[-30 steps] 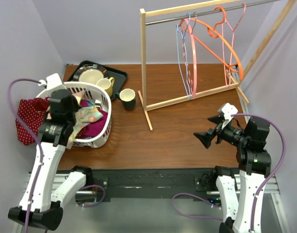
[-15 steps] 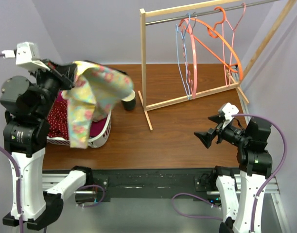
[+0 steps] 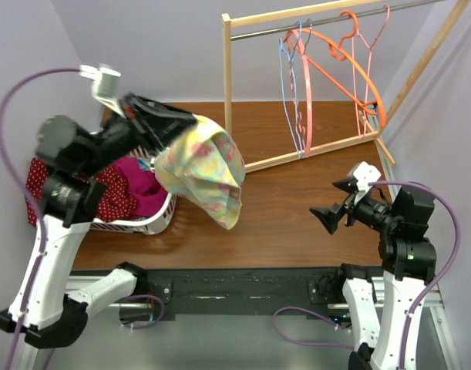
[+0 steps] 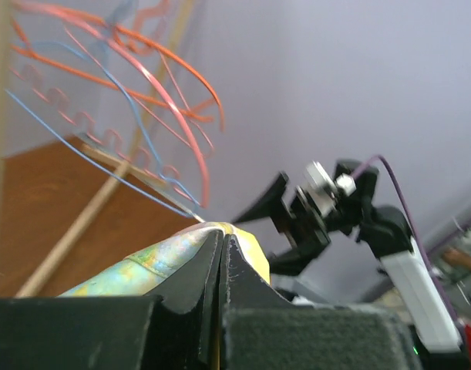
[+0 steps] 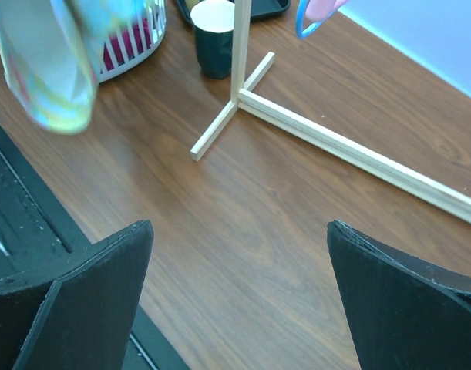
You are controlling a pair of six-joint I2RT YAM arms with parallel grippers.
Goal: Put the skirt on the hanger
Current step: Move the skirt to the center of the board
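The left pincer (image 3: 187, 123) is seen from above clamped fully shut on one edge of the skirt (image 3: 206, 173). The skirt is held in the air over the surface (image 3: 281, 223), just beside the basket (image 3: 146, 222) and well apart from the hangers (image 3: 303, 100) on the rack (image 3: 228, 92). The cloth is draped in loose folds below the grip, so it is judged light, soft and limp. No shape will be kept by it, and swinging is to be expected on any quick move. The right pincer (image 3: 335, 204) is held wide open with nothing in it, near the surface's right edge.

Over to the left wrist view: the fingers (image 4: 193, 277) are pressed together, and only a thin fold of skirt (image 4: 142, 266) is pinched between them. So small a bite could be slipped by smooth fabric, it is judged. The hangers are seen beyond, untouched.

From the right wrist view, the jaws are shown spread wide, with bare surface between them. The skirt (image 5: 46, 69) is caught blurred at the upper left, by the basket, and a cup (image 5: 216, 38) is seen behind the rack's foot. Which edge is the waistband cannot be told. A second hold is best taken by the free pincer along the top edge, away from the first grip, so the cloth can be spread taut and fed over a hanger.
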